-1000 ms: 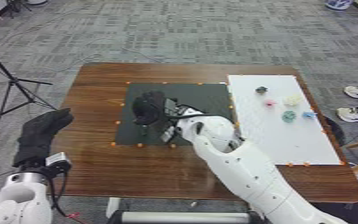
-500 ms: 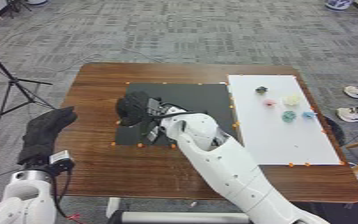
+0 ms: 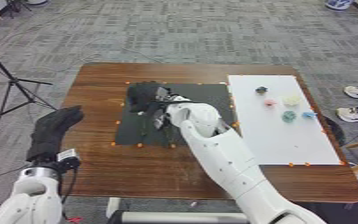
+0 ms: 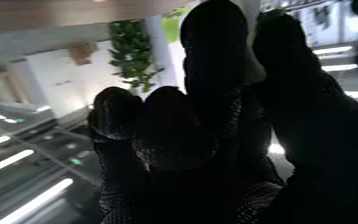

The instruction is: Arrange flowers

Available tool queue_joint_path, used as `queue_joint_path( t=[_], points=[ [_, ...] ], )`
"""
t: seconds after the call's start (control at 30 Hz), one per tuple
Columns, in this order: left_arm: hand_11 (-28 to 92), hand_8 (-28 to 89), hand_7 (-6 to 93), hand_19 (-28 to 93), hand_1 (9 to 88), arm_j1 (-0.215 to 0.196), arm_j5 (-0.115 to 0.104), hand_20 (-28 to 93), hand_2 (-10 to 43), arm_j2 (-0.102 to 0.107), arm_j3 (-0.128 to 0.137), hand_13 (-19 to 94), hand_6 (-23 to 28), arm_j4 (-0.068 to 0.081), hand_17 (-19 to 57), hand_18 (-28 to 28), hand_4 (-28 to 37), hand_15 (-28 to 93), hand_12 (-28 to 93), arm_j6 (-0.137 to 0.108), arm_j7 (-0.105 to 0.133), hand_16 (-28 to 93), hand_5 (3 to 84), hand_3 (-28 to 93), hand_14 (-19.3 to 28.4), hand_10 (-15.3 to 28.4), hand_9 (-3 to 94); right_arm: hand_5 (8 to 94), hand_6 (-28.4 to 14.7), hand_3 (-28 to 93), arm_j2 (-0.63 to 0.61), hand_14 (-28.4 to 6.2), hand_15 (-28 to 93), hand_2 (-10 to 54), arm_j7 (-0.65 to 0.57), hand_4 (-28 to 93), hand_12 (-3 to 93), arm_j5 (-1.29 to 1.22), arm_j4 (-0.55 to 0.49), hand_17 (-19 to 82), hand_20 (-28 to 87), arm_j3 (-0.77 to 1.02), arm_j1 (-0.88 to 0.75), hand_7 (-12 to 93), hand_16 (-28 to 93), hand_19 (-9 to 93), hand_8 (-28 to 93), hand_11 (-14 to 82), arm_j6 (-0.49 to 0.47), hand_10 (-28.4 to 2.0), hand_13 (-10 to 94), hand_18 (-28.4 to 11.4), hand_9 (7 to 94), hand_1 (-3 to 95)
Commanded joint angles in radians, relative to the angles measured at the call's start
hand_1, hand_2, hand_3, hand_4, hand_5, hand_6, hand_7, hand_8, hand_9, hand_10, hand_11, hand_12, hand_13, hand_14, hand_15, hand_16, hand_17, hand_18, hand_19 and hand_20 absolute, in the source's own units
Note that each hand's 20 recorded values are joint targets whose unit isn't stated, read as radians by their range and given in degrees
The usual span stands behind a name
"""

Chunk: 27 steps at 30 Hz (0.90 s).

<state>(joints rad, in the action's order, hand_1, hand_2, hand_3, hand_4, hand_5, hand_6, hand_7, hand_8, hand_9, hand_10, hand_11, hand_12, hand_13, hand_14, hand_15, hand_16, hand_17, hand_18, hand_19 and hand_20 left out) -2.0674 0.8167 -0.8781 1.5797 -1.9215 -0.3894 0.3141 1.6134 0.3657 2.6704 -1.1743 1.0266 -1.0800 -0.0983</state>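
Note:
In the head view my right hand (image 3: 143,96) is over the upper left part of the dark mat (image 3: 193,131). Thin green stems (image 3: 143,127) lie on the mat just below it, beside a tiny pale spot. My right hand (image 4: 175,145) also shows in the right wrist view; whether it holds anything is unclear. On the white board (image 3: 278,145) lie a dark flower (image 3: 262,90), a pink one (image 3: 270,102), a cream one (image 3: 291,101), a teal one (image 3: 289,116) and a blue one (image 3: 309,114). At the table's left edge my left hand (image 3: 55,129) is partly closed, its fingers bent.
The brown table (image 3: 95,172) carries the mat and the board, both bordered by small orange markers (image 3: 141,145). My right forearm crosses the table's front edge and the mat's right part. A black tripod (image 3: 14,80) stands on the floor beyond the left edge.
My right hand first went left over the mat, then right and toward the far edge. My left hand has shifted slightly right. The flowers on the white board have kept their places.

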Motion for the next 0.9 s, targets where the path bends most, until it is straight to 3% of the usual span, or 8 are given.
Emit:
queue_joint_path(
  t=[0.03,0.2,0.6,0.9],
  points=[
    [22,-8,20.5,8,29.5,0.031,0.003,18,22.9,0.011,-0.017,43,2.7,0.003,10.3,9.6,-28.3,20,13,0.023,-0.001,-1,54.4,71,15.7,13.8,54.7,73.3,2.3,63,0.051,-5.9,74,-7.9,-0.010,-24,25.7,0.072,-0.004,43,57,0.013,0.024,39,41,88,8,32.3,-0.009,-7.3,82,-23.2,90.3,55.5],
    [22,-8,20.7,9,29.5,0.030,0.000,18,22.8,0.011,-0.013,43,2.6,0.001,10.3,9.6,-28.3,20,13,0.018,0.000,-1,54.4,71,15.6,13.8,54.6,73.2,2.3,63,0.036,-5.9,74,-7.9,-0.008,-24,25.6,0.060,-0.028,43,57,-0.026,0.007,39,41,88,8,32.2,-0.007,-7.3,82,-23.2,90.3,55.5],
    [21,-8,20.6,8,29.3,0.050,-0.006,18,22.6,0.009,-0.031,42,2.7,0.003,10.0,9.5,-28.3,20,13,0.005,0.007,-1,53.5,71,15.5,13.6,53.9,73.8,2.3,63,0.061,-6.0,74,-8.2,0.052,-25,24.1,0.147,-0.023,43,57,-0.014,-0.044,39,41,88,5,29.7,0.033,-6.9,82,-23.2,90.8,55.3],
    [21,-8,20.5,8,29.1,0.066,-0.006,18,21.9,0.006,-0.043,42,2.7,0.004,9.7,9.5,-28.3,19,13,0.011,0.008,-1,53.2,71,15.6,13.6,53.7,75.0,2.8,63,0.074,-6.4,74,-9.0,0.068,-26,23.7,0.208,-0.018,43,57,-0.006,-0.070,38,41,88,1,24.4,0.037,-6.4,82,-23.4,91.8,54.9]
  ],
)
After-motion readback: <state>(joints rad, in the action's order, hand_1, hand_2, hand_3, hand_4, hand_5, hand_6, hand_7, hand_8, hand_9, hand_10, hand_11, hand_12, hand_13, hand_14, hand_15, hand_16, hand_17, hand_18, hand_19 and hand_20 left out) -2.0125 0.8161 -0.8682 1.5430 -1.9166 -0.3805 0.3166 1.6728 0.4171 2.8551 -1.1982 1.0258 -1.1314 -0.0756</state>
